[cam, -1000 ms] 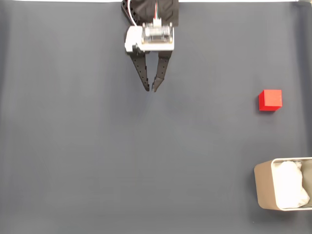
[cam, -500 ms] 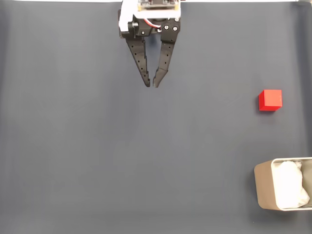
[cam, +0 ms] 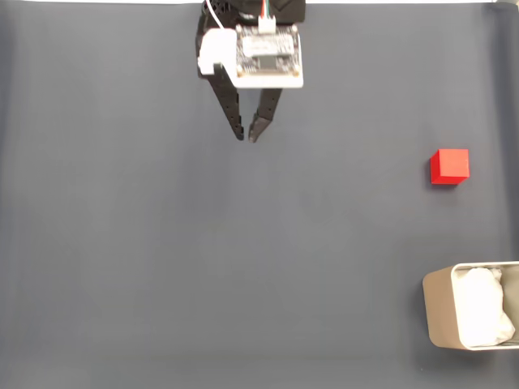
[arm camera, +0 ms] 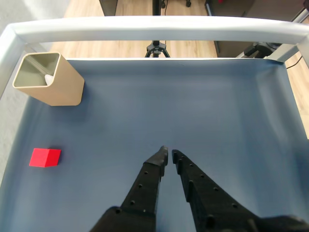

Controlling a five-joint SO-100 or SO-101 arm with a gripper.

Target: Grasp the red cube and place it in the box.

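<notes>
The red cube lies on the dark mat at the right side of the fixed view, and at the left in the wrist view. The beige box stands at the lower right edge of the fixed view with white padding inside; in the wrist view the box is at the far left. My gripper hangs at the top centre, far left of the cube, fingertips nearly touching and holding nothing. In the wrist view the gripper points over bare mat.
A dark grey mat covers the whole table. A white frame rail runs along the table's far edge in the wrist view, with a tripod and wooden floor beyond it.
The wrist has tilted, so the camera board now sits lower over the fingers, and the fingertips have drawn slightly up toward the top edge. Cube and box have not moved.
</notes>
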